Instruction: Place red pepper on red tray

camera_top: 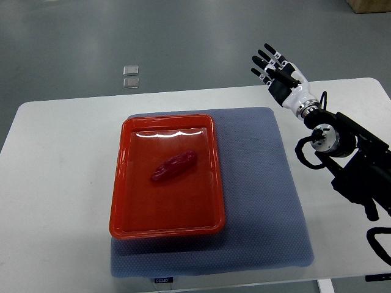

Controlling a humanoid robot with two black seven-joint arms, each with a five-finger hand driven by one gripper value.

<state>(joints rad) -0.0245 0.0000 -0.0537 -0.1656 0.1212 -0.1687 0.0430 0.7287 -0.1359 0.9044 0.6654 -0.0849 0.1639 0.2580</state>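
Here the right hand [278,70] hovers past the table's [61,159] far right edge, fingers spread, holding nothing. Red pepper [175,166] lies well apart to its left, mid red tray [128,183], on blue mat [263,195].

A white rectangular table with rounded corners [55,183] stands on a grey, glossy floor [122,36]. A blue-grey textured mat [263,201] lies on the table, reaching its near edge. Beyond the table's far edge, two small clear square pieces [131,75] sit on the floor — one just behind the other. A brown cardboard-like corner [371,5] shows at top right.
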